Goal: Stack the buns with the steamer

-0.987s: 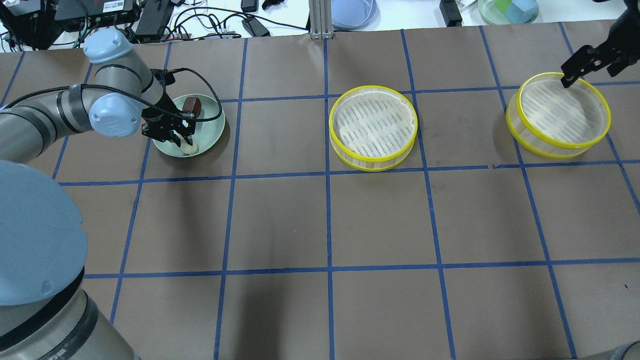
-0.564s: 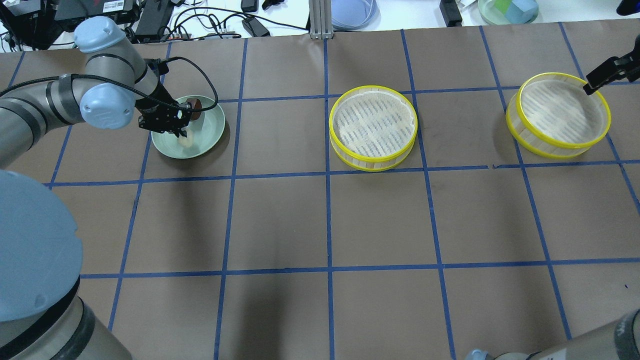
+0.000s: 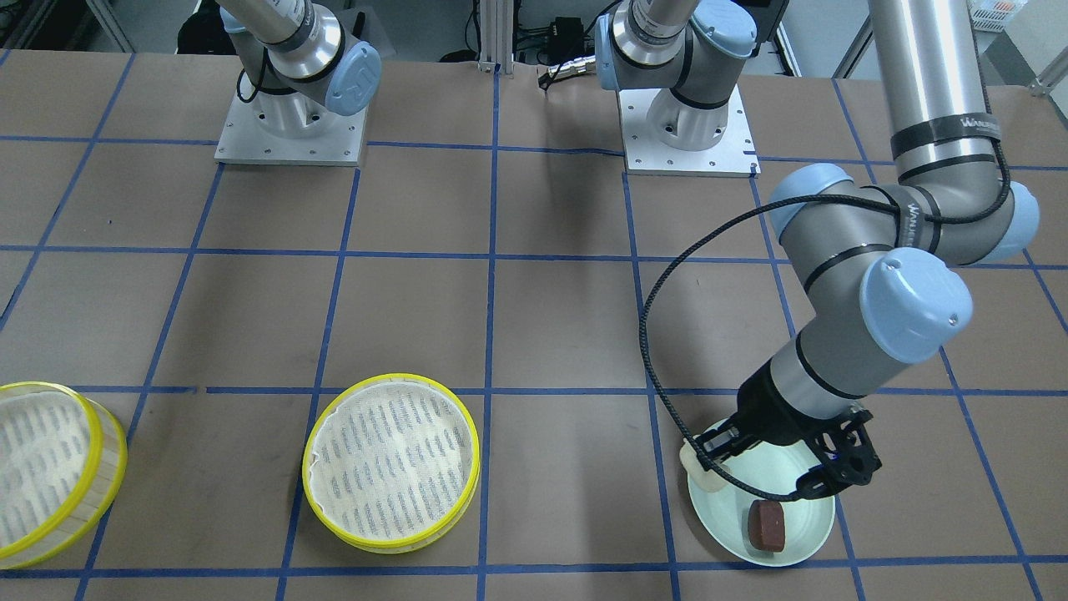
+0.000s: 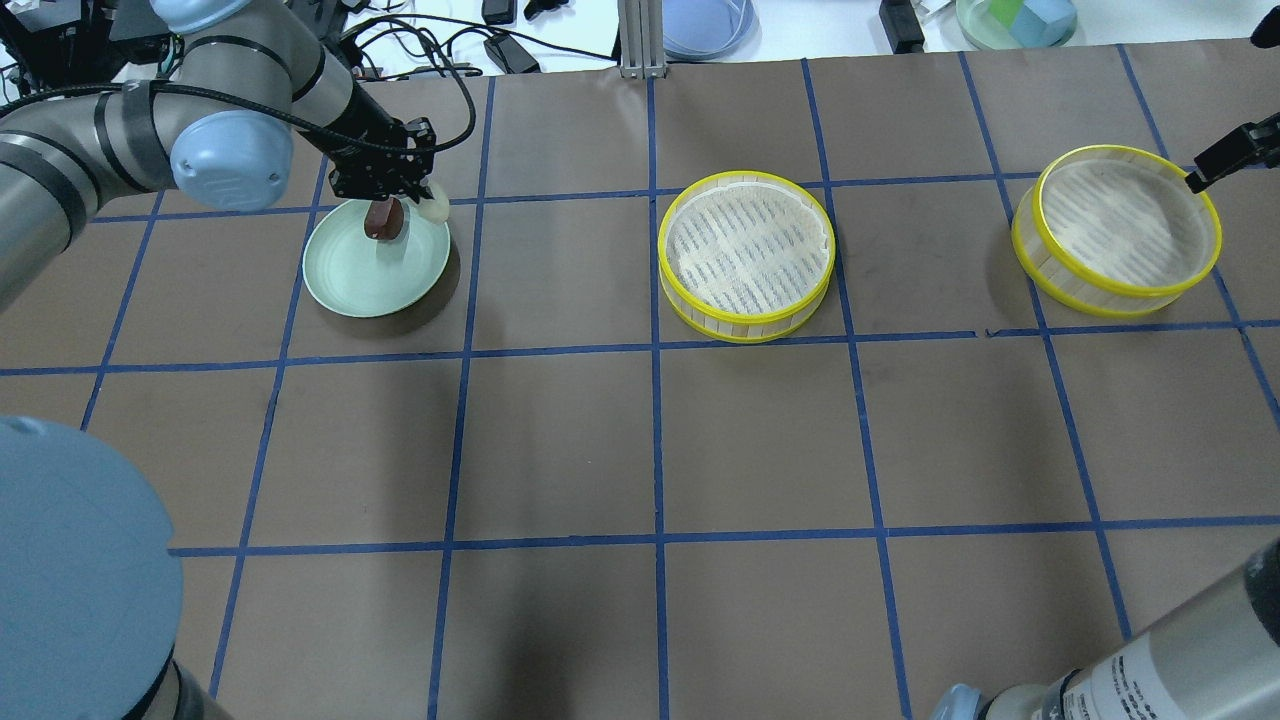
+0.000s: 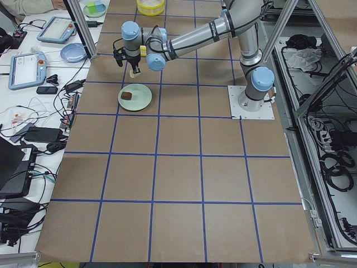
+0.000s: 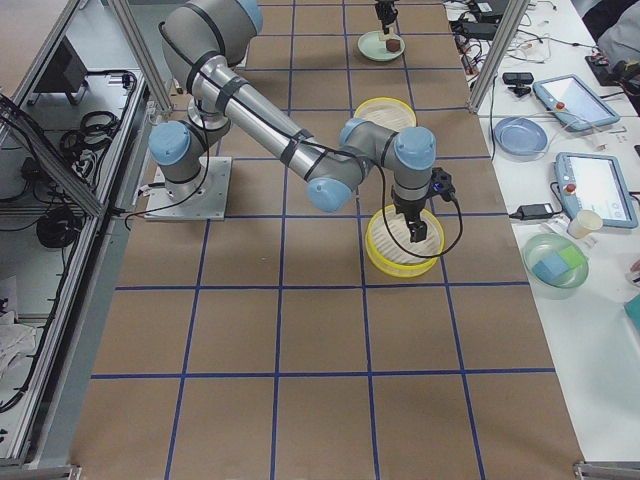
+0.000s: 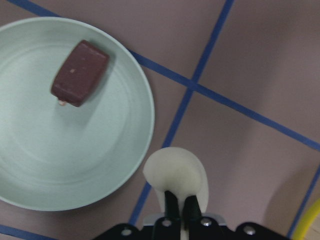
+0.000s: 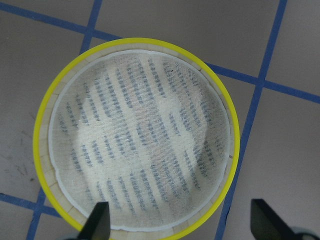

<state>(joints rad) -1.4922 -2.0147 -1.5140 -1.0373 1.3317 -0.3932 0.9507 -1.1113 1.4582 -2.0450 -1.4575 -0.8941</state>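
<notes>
My left gripper (image 7: 180, 201) is shut on the cream-white bun (image 7: 175, 174) and holds it in the air over the table, just past the rim of the pale green plate (image 7: 75, 165). The overhead view shows this bun (image 4: 434, 208) at the plate's far right edge (image 4: 350, 285). The reddish-brown oblong bun (image 4: 383, 218) lies on the plate. Two yellow-rimmed steamers stand on the table, one in the middle (image 4: 745, 255) and one at the right (image 4: 1115, 230). My right gripper (image 8: 182, 225) hangs open and empty above the right steamer (image 8: 135, 135).
Blue tape lines grid the brown table. Cables, a blue dish (image 4: 705, 25) and a tray of blocks (image 4: 1015, 20) lie beyond the far edge. The arm bases (image 3: 288, 125) stand at the robot's side of the table.
My left gripper has lifted the cream-white bun off the plate and carried it up and toward the plate's far right rim. My right gripper has drawn back toward the right steamer's right edge.
</notes>
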